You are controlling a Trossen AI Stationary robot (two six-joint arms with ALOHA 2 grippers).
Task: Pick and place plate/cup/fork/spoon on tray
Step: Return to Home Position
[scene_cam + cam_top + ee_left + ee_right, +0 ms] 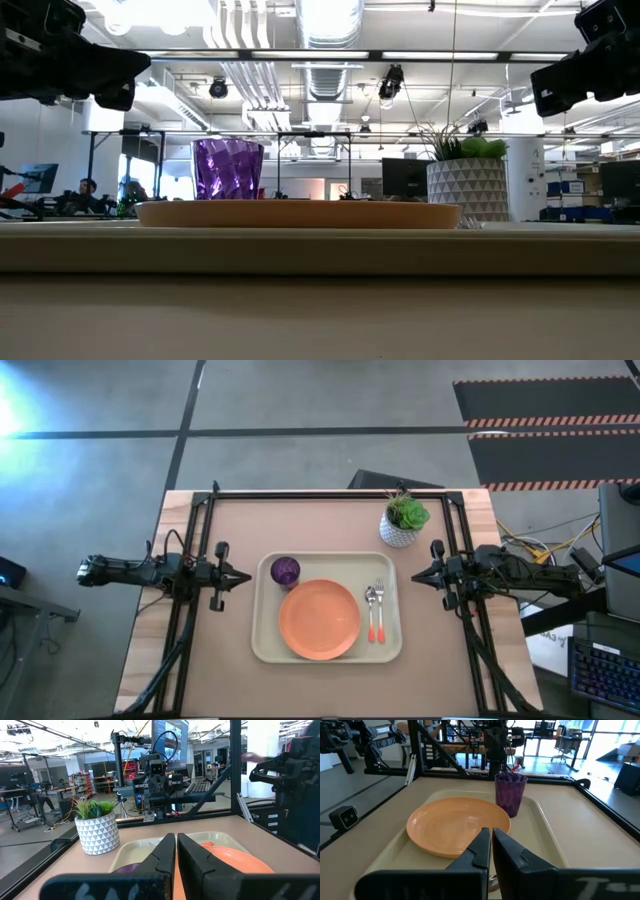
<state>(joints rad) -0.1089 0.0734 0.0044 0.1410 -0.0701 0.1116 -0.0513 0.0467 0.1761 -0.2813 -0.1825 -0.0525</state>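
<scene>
The cream tray (262, 645) lies at the table's middle. On it rest the orange plate (319, 619), the purple cup (285, 571) upright at its far left corner, and the fork (380, 610) and spoon (371, 612) side by side along its right part, handles toward the near edge. My left gripper (247, 576) is shut and empty, just left of the tray. My right gripper (414, 574) is shut and empty, just right of the tray. The plate (457, 825) and cup (510, 793) also show in the right wrist view.
A white pot with a green plant (404, 522) stands on the table behind the tray's far right corner. Black frame rails (330, 493) run along the far edge and down both sides.
</scene>
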